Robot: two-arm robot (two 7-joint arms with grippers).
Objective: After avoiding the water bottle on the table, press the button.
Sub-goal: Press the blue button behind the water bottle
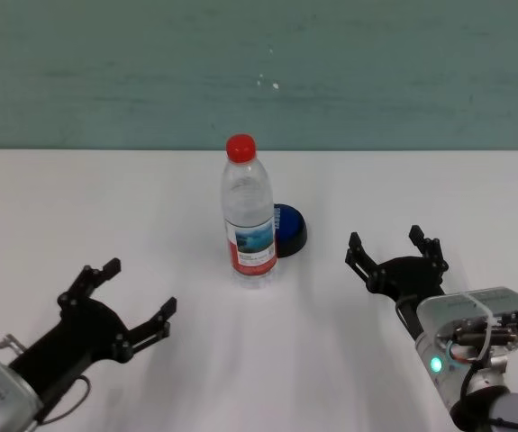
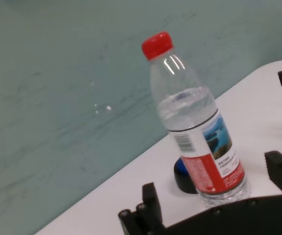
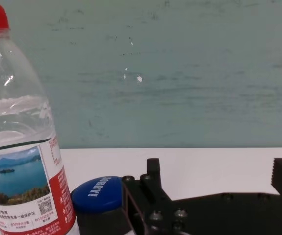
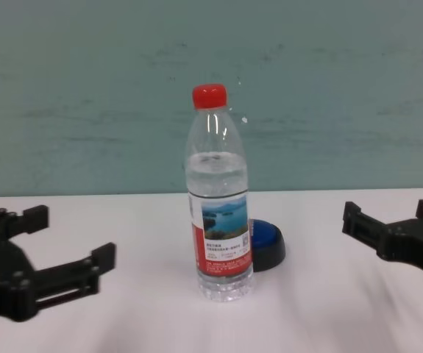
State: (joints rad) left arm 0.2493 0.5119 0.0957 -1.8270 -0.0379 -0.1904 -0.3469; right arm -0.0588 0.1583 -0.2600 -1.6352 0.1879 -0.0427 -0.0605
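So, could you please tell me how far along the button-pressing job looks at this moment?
Nothing looks done yet. The bottle stands upright on the table, with the blue button behind it, untouched. Nothing is in hand: the left gripper and right gripper are both open and empty, each well off to its side. Still left: reaching around the bottle and pressing the button.

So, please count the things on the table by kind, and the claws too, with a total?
Water bottle: 1
Button: 1
Claws: 2, the left claw and the right claw, both open
Total: 4
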